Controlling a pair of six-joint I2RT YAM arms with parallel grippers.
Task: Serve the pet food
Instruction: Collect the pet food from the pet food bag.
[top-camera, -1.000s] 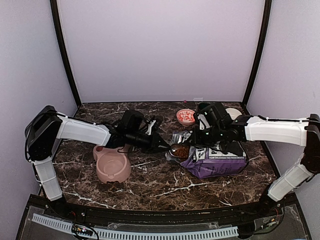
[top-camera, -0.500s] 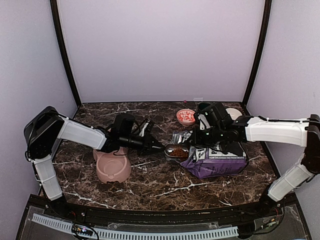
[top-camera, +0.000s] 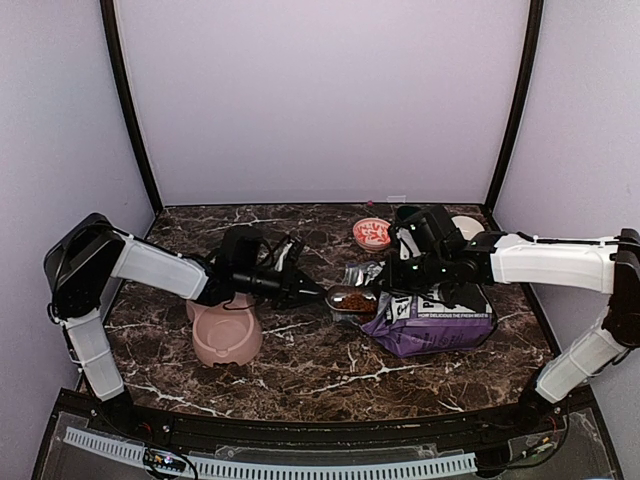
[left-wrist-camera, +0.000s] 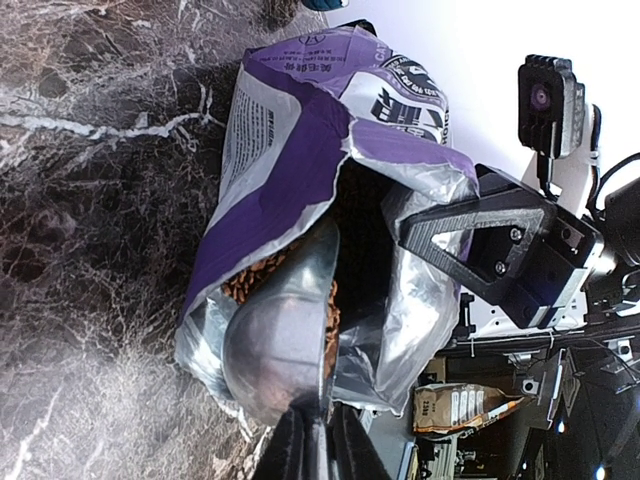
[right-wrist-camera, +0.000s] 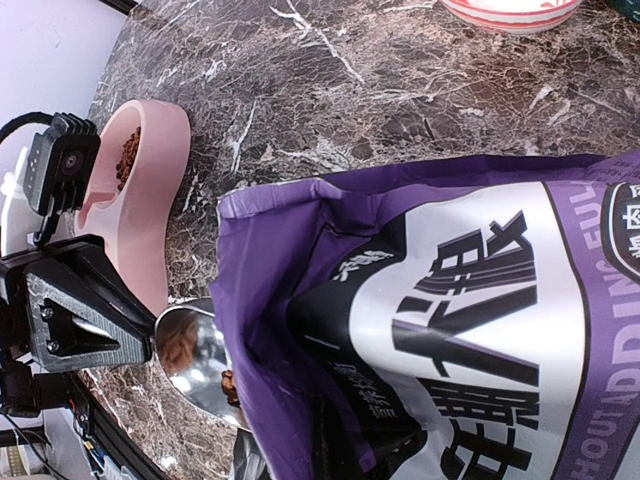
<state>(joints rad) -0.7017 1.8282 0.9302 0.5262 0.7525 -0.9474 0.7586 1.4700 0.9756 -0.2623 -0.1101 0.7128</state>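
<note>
Left gripper (top-camera: 308, 293) pinches a scoop (left-wrist-camera: 280, 345) of kibble (top-camera: 352, 300); right gripper (top-camera: 402, 272) clamps the bag (right-wrist-camera: 480, 330), printed "…HOUT ADDIN…".

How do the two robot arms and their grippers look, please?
The left arm and right arm have white shells and black joints. The left gripper and right gripper are black, with triangular open-frame fingers, a box camera, and thin black cables.

Overhead plus two wrist close-ups
Looks down over the bench (top-camera: 300, 370); peers close at the shared bag (left-wrist-camera: 290, 150) mouth from opposite sides.
</note>
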